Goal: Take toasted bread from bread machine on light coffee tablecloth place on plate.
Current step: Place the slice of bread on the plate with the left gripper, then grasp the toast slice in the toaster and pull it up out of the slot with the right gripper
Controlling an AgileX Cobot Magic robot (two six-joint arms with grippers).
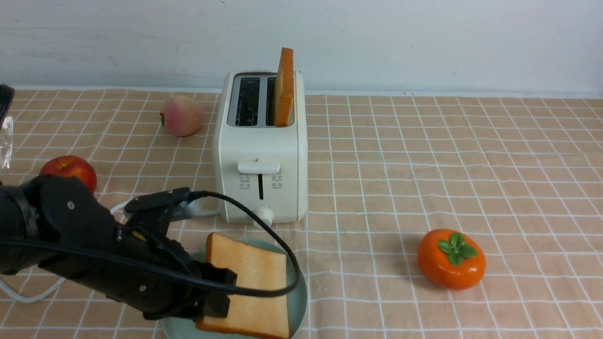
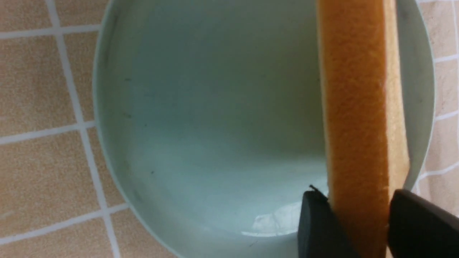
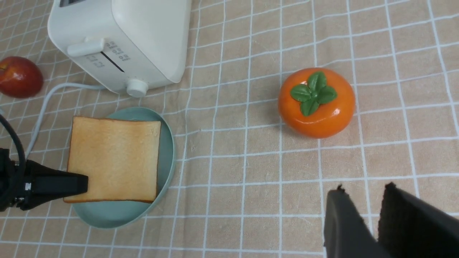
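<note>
My left gripper (image 1: 221,288) is opening around one slice of toasted bread (image 1: 249,282), its fingers on either side of the edge and the slice tilted over the mint-green plate (image 1: 299,301). The left wrist view shows the slice edge-on (image 2: 355,107) between the two fingers, above the plate (image 2: 200,125). I cannot tell whether the slice touches the plate. A second slice (image 1: 284,87) stands upright in the right slot of the cream bread machine (image 1: 260,155) on the light coffee tablecloth (image 1: 424,165). My right gripper (image 3: 362,193) is part open and empty, above bare cloth near the persimmon.
An orange persimmon (image 1: 451,258) lies right of the plate. A red apple (image 1: 70,170) and a peach (image 1: 181,115) lie left of the toaster. The toaster's white cord (image 1: 28,296) runs along the cloth under my left arm.
</note>
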